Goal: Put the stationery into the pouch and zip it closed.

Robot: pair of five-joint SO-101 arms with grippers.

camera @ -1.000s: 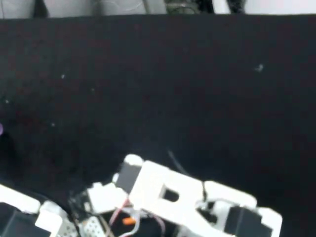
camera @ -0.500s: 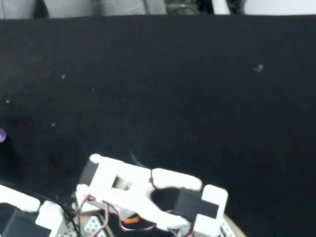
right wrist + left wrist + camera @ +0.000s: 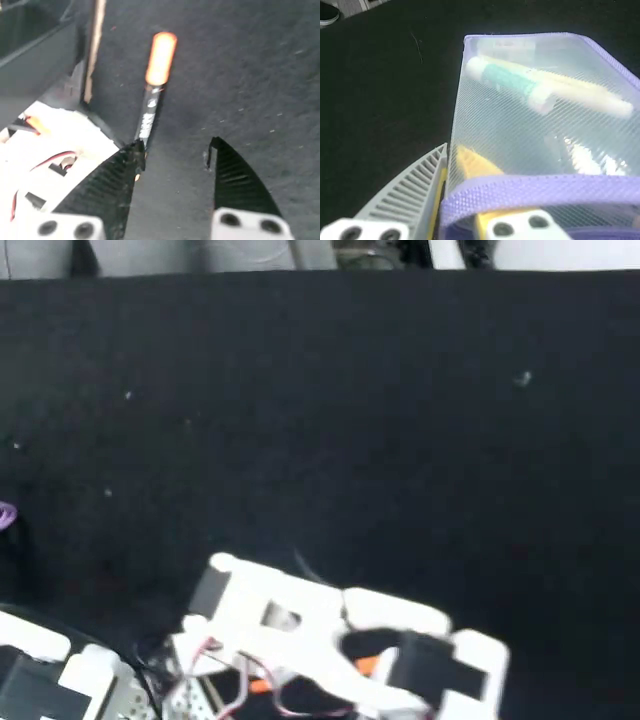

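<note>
A clear mesh pouch [image 3: 540, 120] with purple trim lies on the black table, and a green-and-cream marker [image 3: 540, 87] is inside it. My left gripper [image 3: 447, 172] is shut on the pouch's near edge: the grey finger is outside, and the yellow finger [image 3: 472, 162] shows through the mesh. A sliver of purple [image 3: 6, 515] sits at the high view's left edge. A black pen with an orange cap [image 3: 155, 80] lies on the table. My right gripper [image 3: 172, 150] hangs open just short of it, one black fingertip beside the pen's barrel.
A white arm [image 3: 320, 635] stretches across the table's near edge, and another arm's white parts [image 3: 60, 665] are at the near left. A base with red wires [image 3: 50, 165] lies beside the pen. The black table [image 3: 350, 440] runs far back.
The white arm at the near edge swung left, then came partly back to the right. The purple sliver at the left edge shifted slightly.
</note>
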